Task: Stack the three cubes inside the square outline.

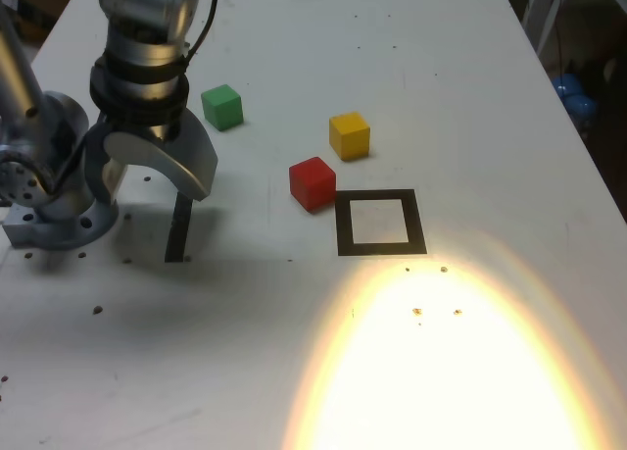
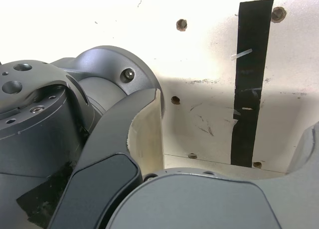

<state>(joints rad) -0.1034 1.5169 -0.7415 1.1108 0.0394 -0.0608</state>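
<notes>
The grey metal end effector (image 1: 157, 180) is hanging released and empty above the white desk (image 1: 294, 352). The small red cube (image 1: 313, 183) is sitting just beside the black-bordered square outline (image 1: 381, 223), with the yellow cube (image 1: 350, 135) and green cube (image 1: 222, 107) lying apart beyond it.

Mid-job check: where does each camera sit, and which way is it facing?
Exterior view: off the arm, high, looking down across the white table at three cubes, the square outline and the open claw.
Wrist view: on the wrist, facing down past the claw onto the arm's base.
Shared: the black tape strip.
</notes>
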